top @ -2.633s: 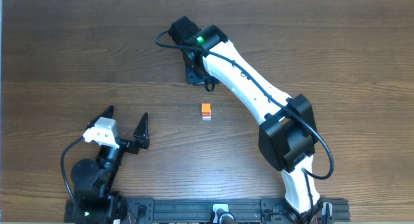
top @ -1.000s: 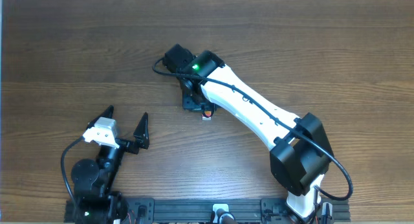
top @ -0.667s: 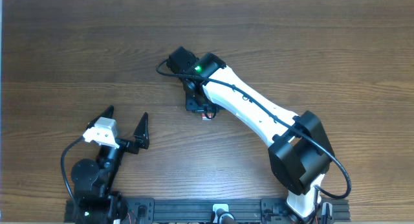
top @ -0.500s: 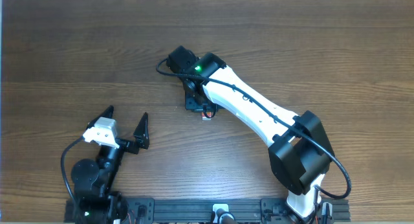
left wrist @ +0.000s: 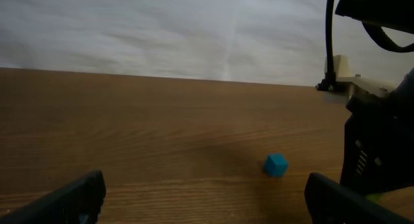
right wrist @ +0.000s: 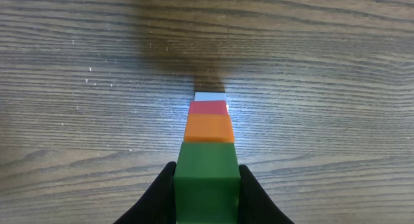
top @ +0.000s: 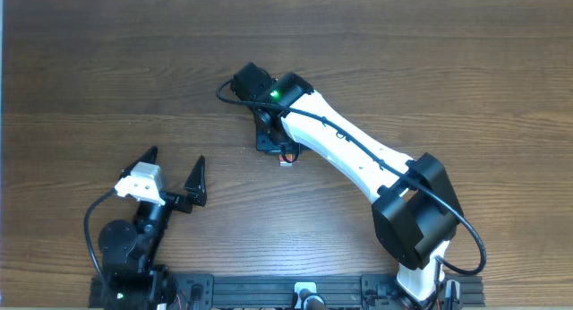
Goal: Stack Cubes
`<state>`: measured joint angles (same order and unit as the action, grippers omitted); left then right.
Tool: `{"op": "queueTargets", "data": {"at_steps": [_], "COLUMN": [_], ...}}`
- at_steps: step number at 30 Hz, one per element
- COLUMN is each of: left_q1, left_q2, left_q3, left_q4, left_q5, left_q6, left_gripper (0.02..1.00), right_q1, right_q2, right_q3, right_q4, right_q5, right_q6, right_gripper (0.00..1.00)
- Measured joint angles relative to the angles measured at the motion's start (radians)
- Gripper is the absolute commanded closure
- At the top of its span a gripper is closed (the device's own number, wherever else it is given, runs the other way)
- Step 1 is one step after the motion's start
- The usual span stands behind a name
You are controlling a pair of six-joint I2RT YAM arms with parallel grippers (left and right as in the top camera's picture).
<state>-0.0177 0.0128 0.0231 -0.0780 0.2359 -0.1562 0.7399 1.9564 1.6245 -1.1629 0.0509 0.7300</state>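
Note:
My right gripper [right wrist: 207, 188] is shut on a green cube [right wrist: 207, 164], held directly over a stack of an orange cube [right wrist: 208, 127], a red cube [right wrist: 208, 107] and a white cube [right wrist: 210, 96]. I cannot tell whether the green cube touches the orange one. From above, the right gripper [top: 274, 142] covers most of the stack [top: 286, 159] at the table's middle. A blue cube [left wrist: 276, 164] lies alone on the wood beside the right arm [left wrist: 378, 140]. My left gripper [top: 175, 158] stands open and holds nothing at the lower left, far from the stack.
The dark wooden table [top: 448, 68] stretches bare around the stack. The right arm's white link [top: 345, 140] runs diagonally from its base at the bottom right toward the middle.
The right gripper came down from the far side onto the stack, hiding most of it. It has held still for the last half second. The left arm has not moved.

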Motion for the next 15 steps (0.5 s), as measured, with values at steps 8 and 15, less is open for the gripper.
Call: {"op": "queueTargets", "data": {"at_steps": [8, 15], "left_q1": [0.000, 0.000], "left_q2": [0.000, 0.000], "left_q3": [0.000, 0.000], "left_q4": [0.000, 0.000], "left_q5": [0.000, 0.000], "left_q6": [0.000, 0.000], "left_gripper": [0.018, 0.020], "right_q1": [0.000, 0.000], "right_q2": [0.000, 0.000], "right_q3": [-0.008, -0.012], "right_q4": [0.016, 0.017], "right_q5": [0.000, 0.000], "right_q6": [0.000, 0.000], "right_gripper": [0.989, 0.993]}}
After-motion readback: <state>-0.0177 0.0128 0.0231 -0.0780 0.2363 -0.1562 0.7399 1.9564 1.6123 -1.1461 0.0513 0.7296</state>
